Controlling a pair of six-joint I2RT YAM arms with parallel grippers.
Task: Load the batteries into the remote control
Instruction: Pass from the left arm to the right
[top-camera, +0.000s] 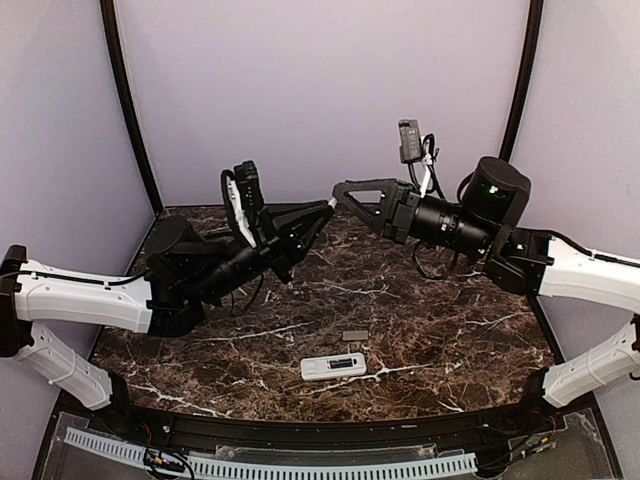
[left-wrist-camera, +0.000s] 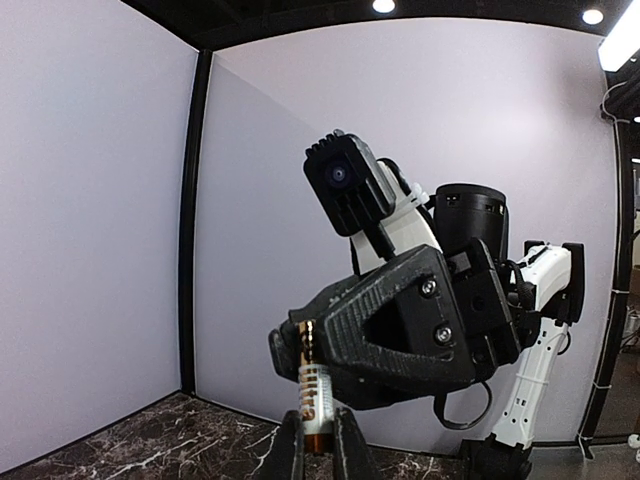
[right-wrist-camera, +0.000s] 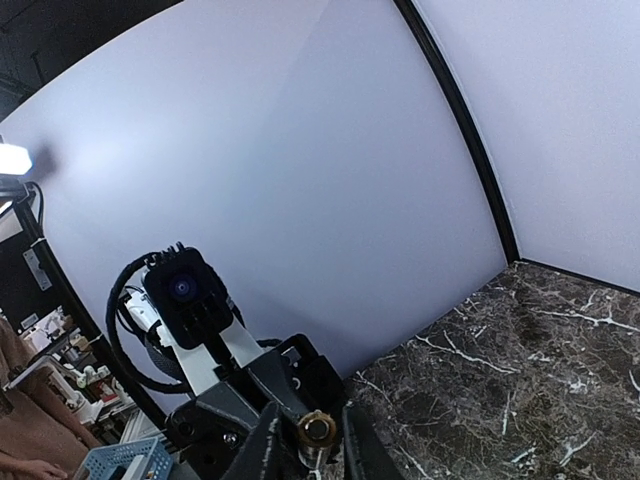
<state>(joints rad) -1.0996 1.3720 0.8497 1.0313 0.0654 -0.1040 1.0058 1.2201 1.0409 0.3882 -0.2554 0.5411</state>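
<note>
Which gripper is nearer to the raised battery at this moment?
Left. The left gripper is shut on the battery, holding one end. The right gripper faces it, its fingers flanking the other end; contact unclear.

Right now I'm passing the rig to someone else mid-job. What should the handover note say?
Left gripper: shut on a battery, held in the air above the table.
Right gripper: fingers flank that battery's other end; grip unclear.
Remote: on the table near the front edge, cover off, lying just behind it.
Done: one battery lifted.
Left: load it. No second battery in sight; can't tell if one is already in the remote.
</note>
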